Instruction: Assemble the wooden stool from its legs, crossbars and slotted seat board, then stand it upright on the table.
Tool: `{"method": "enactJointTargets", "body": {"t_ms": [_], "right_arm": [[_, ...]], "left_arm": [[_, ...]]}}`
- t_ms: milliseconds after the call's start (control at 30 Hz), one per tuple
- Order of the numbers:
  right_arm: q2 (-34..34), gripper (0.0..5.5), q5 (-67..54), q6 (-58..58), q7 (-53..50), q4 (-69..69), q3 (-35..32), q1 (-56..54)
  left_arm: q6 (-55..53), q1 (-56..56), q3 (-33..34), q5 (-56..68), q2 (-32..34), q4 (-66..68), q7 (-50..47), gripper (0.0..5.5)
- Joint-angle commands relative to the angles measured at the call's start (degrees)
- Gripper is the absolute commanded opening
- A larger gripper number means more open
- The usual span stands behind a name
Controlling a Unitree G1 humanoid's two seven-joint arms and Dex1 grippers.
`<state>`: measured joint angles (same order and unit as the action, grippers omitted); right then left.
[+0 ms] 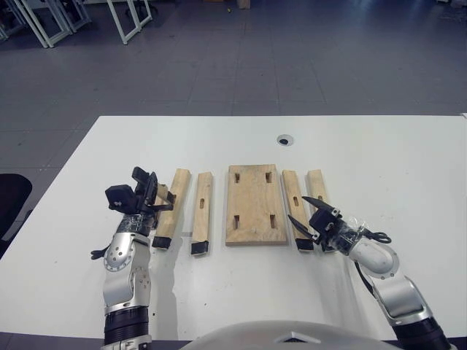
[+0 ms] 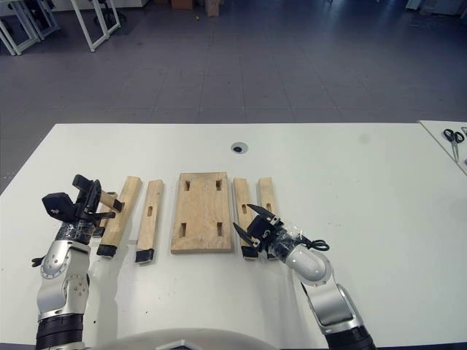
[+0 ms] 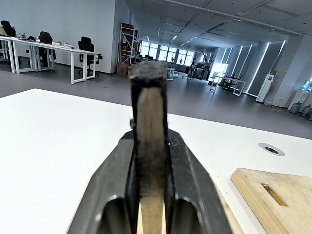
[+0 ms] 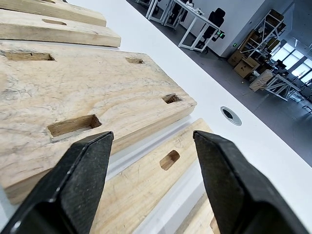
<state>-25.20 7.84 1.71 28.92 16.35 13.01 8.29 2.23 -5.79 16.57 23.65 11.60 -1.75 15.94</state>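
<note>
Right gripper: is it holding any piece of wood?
No, the right gripper is open, spread wide above a wooden leg and clamping nothing.

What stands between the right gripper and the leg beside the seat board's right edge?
Nothing visible does. The open right gripper hangs just above that leg, right of the seat board, with only air between them.

Odds and ends around the workspace.
A round cable port point(image 1: 284, 139) sits in the far side of the table point(image 1: 394, 160); scissors point(image 2: 453, 135) lie on a neighbouring table point(image 2: 436, 146) to the right; white desk frames point(image 1: 44, 18) stand on the grey floor point(image 1: 292, 65) beyond.
</note>
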Motion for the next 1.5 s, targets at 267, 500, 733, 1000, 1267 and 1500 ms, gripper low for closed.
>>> {"method": "enactJointTargets", "body": {"t_ms": [267,500,733,1000,1267,1500], "right_arm": [[-0.3,3.01,1.2,1.0,0.0,0.2,0.4,-0.1],[-0.3,3.01,1.8,0.8,-0.3,0.1,0.4,0.1],[-0.1,3.01,2.3,0.6,-0.6,-0.6,0.5,-0.3],[0.1,3.01,2.5,1.1,-0.7,-0.8,0.7,-0.7],[0.4,3.01,3.0,1.4,-1.6,-0.8,1.1,-0.5],[0.6,3.01,3.5,1.3,-1.7,-1.3,1.5,-0.9]], "left_arm": [[-2.0,1.9,-2.4,-4.2,1.9,6.4,1.3,0.42],[-8.6,2.4,-4.6,-9.1,3.7,9.3,-1.7,0.42],[-12.1,7.0,-3.4,-6.5,3.4,6.0,-2.3,0.42],[-10.2,10.6,-1.0,-5.5,3.8,-5.1,-3.8,1.53],[-18.7,26.6,5.2,1.9,11.3,-11.5,-5.8,1.53],[-36.9,29.4,1.3,1.6,13.5,-6.4,-8.9,1.53]]}}
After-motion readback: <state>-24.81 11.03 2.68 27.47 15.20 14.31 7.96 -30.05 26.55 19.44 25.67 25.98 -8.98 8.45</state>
